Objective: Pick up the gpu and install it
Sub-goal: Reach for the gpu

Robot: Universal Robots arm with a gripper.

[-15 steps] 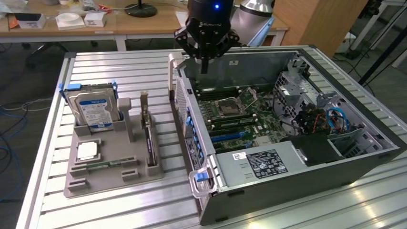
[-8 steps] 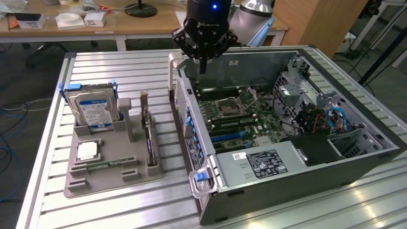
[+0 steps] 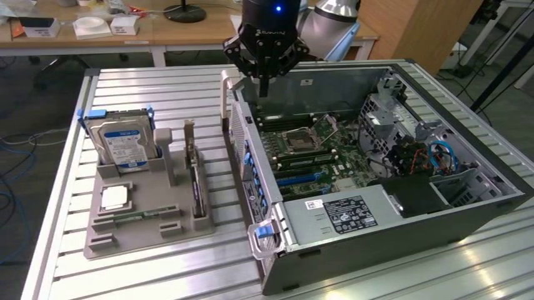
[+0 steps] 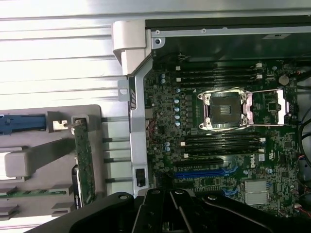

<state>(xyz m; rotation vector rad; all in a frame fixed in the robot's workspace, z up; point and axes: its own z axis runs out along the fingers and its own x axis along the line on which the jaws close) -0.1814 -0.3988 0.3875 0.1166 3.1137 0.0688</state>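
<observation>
1. Over the bench's (image 3: 142,94) far edge in the exterior view, the gripper (image 3: 264,84) hangs above the left end of the open case (image 3: 467,219). Its fingers are pressed together and hold nothing.
2. The gpu (image 3: 194,178) stands on its long edge in a slot along the tray's (image 3: 142,240) case-side edge, well apart from the gripper.
3. A strip of bare slats runs between the tray edge and the case wall, and there is open air over the card's top edge.
4. The hard drive (image 3: 124,147) stands upright at the tray's far corner, near the card's far end.
5. The motherboard (image 3: 309,150) lies exposed inside the case, with walls rising around it.
</observation>
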